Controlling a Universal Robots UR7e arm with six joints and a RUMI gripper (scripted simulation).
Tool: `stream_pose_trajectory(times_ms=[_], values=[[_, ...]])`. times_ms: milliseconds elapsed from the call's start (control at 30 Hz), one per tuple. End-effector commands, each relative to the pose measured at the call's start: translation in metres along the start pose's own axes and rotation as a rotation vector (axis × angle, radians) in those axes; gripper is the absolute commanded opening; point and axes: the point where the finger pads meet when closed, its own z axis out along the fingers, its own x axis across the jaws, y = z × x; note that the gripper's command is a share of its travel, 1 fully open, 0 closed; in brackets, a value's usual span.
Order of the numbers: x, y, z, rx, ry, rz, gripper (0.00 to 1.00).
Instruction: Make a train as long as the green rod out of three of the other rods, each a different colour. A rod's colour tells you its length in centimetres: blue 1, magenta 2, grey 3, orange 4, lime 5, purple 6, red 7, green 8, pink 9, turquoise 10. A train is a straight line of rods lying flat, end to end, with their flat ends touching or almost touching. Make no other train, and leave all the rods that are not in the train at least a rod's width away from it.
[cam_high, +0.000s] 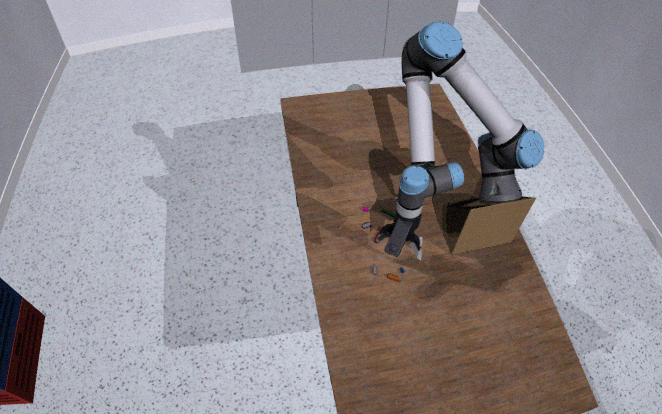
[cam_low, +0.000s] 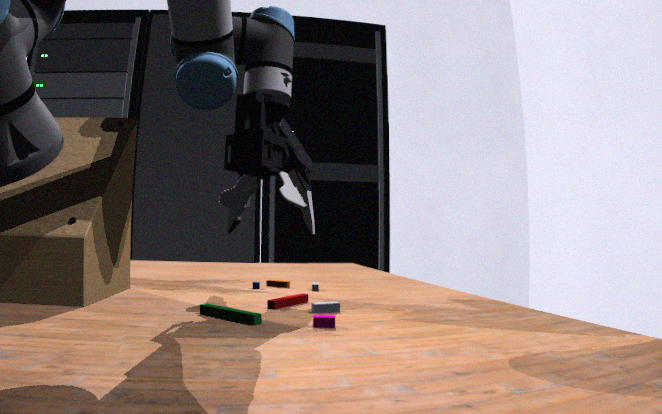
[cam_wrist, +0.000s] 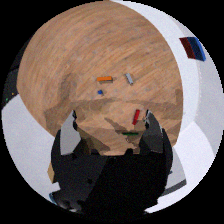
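The green rod (cam_high: 388, 212) (cam_low: 230, 314) (cam_wrist: 131, 133) lies flat on the wooden table (cam_high: 450, 325) (cam_low: 450, 360). Near it lie a red rod (cam_low: 287, 300) (cam_wrist: 136, 116), a grey rod (cam_high: 366, 225) (cam_low: 325, 306) and a magenta rod (cam_high: 365, 209) (cam_low: 324, 321). Further along the table lie an orange rod (cam_high: 393, 277) (cam_low: 278, 283) (cam_wrist: 104, 78), a blue rod (cam_high: 401, 270) (cam_low: 256, 285) (cam_wrist: 100, 92) and a second grey rod (cam_high: 374, 270) (cam_low: 315, 286) (cam_wrist: 129, 78). All the rods lie apart from one another. My gripper (cam_high: 406, 251) (cam_low: 272, 230) (cam_wrist: 111, 110) is open and empty. It hangs well above the table, between the two groups, close to the red rod.
The arm's tan base block (cam_high: 492, 225) (cam_low: 60, 250) stands on the table's right side, close to the rods. A blue and red crate (cam_high: 17, 345) (cam_wrist: 192, 47) stands on the floor far to the left. A dark rack stands behind the table in the exterior view.
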Motion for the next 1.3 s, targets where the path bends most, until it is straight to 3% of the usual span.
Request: stream_pose_trajectory(times_ms=[0,533,1067,1100,1267], values=[[-0.01,-0.006,0.0,0.007,0.006,-0.167,1.0],[-0.031,-0.012,0.0,0.002,0.01,-0.451,1.0],[-0.034,-0.013,0.0,0.0,0.011,-0.503,1.0],[-0.034,-0.013,0.0,0.0,0.011,-0.503,0.14],[-0.034,-0.013,0.0,0.0,0.011,-0.504,0.14]])
